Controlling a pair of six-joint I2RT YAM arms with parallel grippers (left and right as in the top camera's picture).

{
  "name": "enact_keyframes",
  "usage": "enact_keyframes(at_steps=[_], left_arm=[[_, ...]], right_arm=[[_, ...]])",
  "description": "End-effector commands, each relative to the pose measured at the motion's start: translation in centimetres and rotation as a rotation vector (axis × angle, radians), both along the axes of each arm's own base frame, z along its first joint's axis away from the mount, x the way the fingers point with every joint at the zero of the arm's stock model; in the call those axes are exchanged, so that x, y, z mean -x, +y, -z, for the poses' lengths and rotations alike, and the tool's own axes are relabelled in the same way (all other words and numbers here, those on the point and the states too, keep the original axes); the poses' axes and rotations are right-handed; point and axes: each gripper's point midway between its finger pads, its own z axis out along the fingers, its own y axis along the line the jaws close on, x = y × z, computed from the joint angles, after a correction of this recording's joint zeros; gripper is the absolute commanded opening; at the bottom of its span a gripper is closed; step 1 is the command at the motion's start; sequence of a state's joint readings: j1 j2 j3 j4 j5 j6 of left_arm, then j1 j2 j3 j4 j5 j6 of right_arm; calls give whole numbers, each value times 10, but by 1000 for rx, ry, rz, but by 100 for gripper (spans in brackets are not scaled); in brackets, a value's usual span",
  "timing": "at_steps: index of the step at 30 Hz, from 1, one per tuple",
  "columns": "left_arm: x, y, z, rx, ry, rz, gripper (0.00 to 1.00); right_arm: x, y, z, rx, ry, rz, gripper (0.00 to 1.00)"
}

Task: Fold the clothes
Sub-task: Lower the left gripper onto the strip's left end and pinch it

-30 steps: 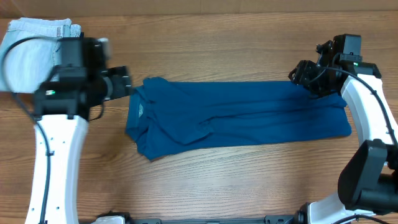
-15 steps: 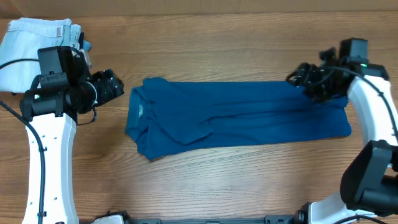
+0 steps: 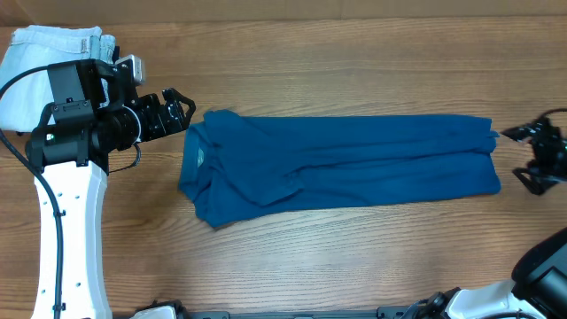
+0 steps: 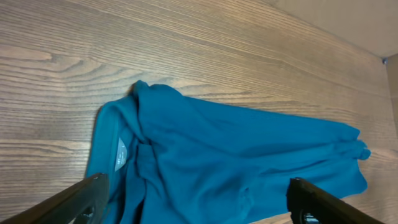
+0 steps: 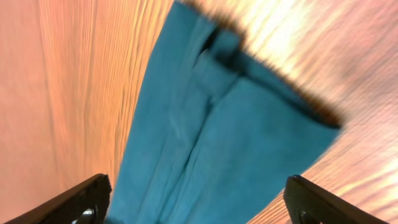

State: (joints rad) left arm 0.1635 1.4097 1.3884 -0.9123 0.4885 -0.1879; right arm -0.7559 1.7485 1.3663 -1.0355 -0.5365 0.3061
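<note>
The shirt (image 3: 337, 164) lies in a long strip mid-table, nine to three o'clock. My left gripper (image 3: 180, 111) and right gripper (image 3: 520, 159) gape empty beside its ends. I judge the next pinch should catch all layers evenly.

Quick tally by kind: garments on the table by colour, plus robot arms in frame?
Teal-blue polo shirt: 1
Pale denim jeans: 1
Robot arms: 2 (left arm, right arm)
Total: 4
</note>
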Motion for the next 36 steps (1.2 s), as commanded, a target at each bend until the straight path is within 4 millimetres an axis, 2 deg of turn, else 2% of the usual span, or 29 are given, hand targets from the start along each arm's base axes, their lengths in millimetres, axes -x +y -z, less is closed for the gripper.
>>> enact_keyframes(at_steps=[1, 8, 14, 20, 24, 27, 29, 32, 34, 36], left_arm=[[-2, -6, -15, -10, -53, 45, 98], [-2, 1, -11, -58, -52, 40, 100], [5, 10, 0, -102, 6, 7, 100], [1, 16, 10, -81, 43, -26, 100], [1, 16, 18, -76, 75, -24, 100], [1, 16, 23, -73, 94, -23, 100], [0, 17, 25, -70, 100, -27, 100], [0, 35, 38, -45, 166, -119, 100], [1, 37, 47, 11, 201, -135, 100], [2, 41, 65, 80, 244, -137, 100]], right_arm=[[9, -16, 1, 3, -31, 25, 94], [18, -14, 21, -51, -1, 19, 95], [15, -14, 22, -49, -9, 14, 95], [15, -15, 23, -45, -10, 13, 98], [15, -15, 23, -44, -14, 11, 96], [-5, 6, 8, -69, -157, -124, 92], [-10, 14, 6, -75, -169, -148, 91], [-19, 27, 6, -64, -175, -194, 92], [-23, 31, 6, -58, -181, -210, 92], [-25, 33, 6, -60, -181, -215, 91]])
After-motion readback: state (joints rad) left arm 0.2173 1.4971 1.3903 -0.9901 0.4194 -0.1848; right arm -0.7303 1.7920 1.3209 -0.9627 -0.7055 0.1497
